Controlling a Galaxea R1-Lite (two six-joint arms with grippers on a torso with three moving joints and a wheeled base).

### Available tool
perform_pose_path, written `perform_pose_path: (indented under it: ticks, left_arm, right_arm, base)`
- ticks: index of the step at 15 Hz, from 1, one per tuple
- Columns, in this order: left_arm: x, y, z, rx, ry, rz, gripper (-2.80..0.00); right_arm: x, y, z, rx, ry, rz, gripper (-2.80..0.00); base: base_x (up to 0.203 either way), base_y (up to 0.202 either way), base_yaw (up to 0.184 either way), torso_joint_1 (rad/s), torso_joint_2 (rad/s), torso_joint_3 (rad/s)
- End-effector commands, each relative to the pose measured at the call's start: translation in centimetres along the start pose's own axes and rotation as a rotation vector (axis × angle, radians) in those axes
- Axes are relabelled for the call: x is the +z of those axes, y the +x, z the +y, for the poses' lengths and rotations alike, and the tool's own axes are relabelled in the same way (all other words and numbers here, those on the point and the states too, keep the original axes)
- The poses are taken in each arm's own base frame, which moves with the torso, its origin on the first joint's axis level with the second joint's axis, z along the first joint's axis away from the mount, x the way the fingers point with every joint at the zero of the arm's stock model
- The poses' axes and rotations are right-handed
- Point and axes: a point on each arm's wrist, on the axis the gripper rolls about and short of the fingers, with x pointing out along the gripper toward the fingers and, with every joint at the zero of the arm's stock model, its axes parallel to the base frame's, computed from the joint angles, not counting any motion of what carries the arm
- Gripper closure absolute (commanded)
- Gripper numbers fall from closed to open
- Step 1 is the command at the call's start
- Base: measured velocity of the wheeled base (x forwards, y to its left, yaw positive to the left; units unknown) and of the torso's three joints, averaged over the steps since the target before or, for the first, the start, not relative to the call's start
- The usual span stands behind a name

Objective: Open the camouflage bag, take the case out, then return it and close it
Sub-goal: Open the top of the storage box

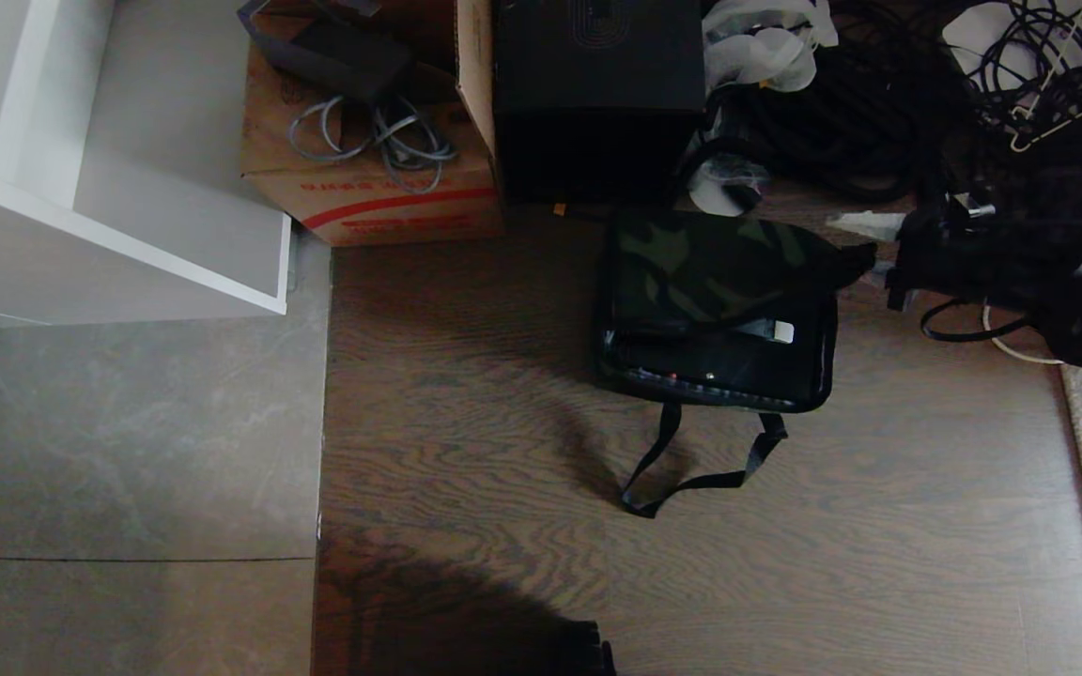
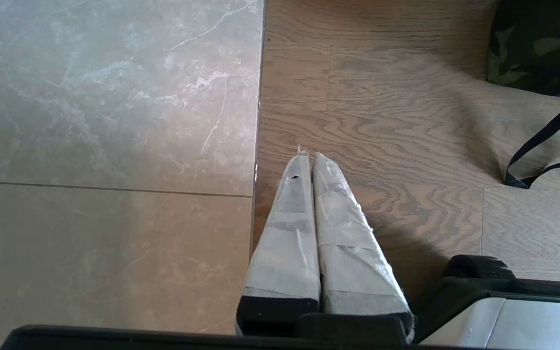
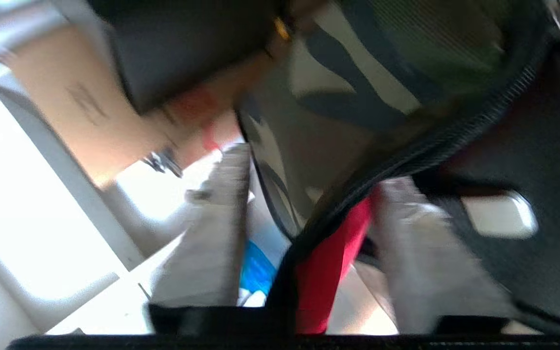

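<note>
The camouflage bag (image 1: pixel 715 310) lies flat on the wooden floor (image 1: pixel 466 422), right in front of the tall black box (image 1: pixel 597 94), with its long side running left to right. Its lid flap is lifted a bit along the edge far from the black box, and a flat black thing, most likely the case (image 1: pixel 710 357), shows inside with a small white tag on top. I cannot tell how far the zipper has gone. The shoulder strap (image 1: pixel 691 460) trails on the floor on the side of the bag away from the black box. The right gripper (image 3: pixel 309 253) is at the bag's open edge, on its right end. Its fingers are spread apart, and the flap's zipper edge and red lining (image 3: pixel 331 262) sit between them, but I cannot tell if they touch it. So the right arm is much nearer the bag. The next move looks like letting go of that flap edge so the flap goes over toward the black box, clear of the case, which lies just past the fingers, inside the bag. The left gripper (image 2: pixel 306 160) hangs over the floor well away from the bag, its two wrapped fingers pressed together and holding nothing. The brown cardboard carton (image 1: pixel 372 178) just left of the black box holds some grey cables.
</note>
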Motion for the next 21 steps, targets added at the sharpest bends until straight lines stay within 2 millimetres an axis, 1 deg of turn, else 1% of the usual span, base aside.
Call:
perform_pose_path:
  ticks: [1, 3, 8, 10, 12, 15, 21]
  left_arm:
    - [0.0, 0.0, 0.0, 0.000, -0.001, 0.001, 0.00]
    - [0.0, 0.0, 0.0, 0.000, -0.001, 0.001, 0.00]
    - [0.0, 0.0, 0.0, 0.000, -0.001, 0.001, 0.00]
    - [0.0, 0.0, 0.0, 0.000, -0.001, 0.001, 0.00]
    - [0.0, 0.0, 0.0, 0.000, -0.001, 0.001, 0.00]
    - [0.0, 0.0, 0.0, 0.000, -0.001, 0.001, 0.00]
    - [0.0, 0.0, 0.0, 0.000, -0.001, 0.001, 0.00]
  right_arm:
    - [0.6, 0.1, 1.0, 0.049, 0.045, -0.049, -2.80]
    - [1.0, 0.0, 1.6, 0.095, 0.032, -0.075, -2.80]
    - [1.5, 0.2, 1.9, 0.115, 0.000, -0.101, -2.80]
    - [1.7, 0.4, 1.8, 0.125, -0.019, -0.144, -2.80]
    - [2.0, 0.5, 2.1, 0.148, -0.045, -0.164, -2.80]
    - [2.5, 0.6, 1.8, 0.170, -0.073, -0.220, -2.80]
    - [2.7, 0.6, 1.8, 0.225, -0.127, -0.259, -2.80]
  base:
    - [0.000, 0.000, 0.000, 0.000, 0.00, 0.000]
    - [0.000, 0.000, 0.000, 0.000, 0.00, 0.000]
    - [0.000, 0.000, 0.000, 0.000, 0.00, 0.000]
    - [0.000, 0.000, 0.000, 0.000, 0.00, 0.000]
    - [0.000, 0.000, 0.000, 0.000, 0.00, 0.000]
    - [0.000, 0.000, 0.000, 0.000, 0.00, 0.000]
    - [0.000, 0.000, 0.000, 0.000, 0.00, 0.000]
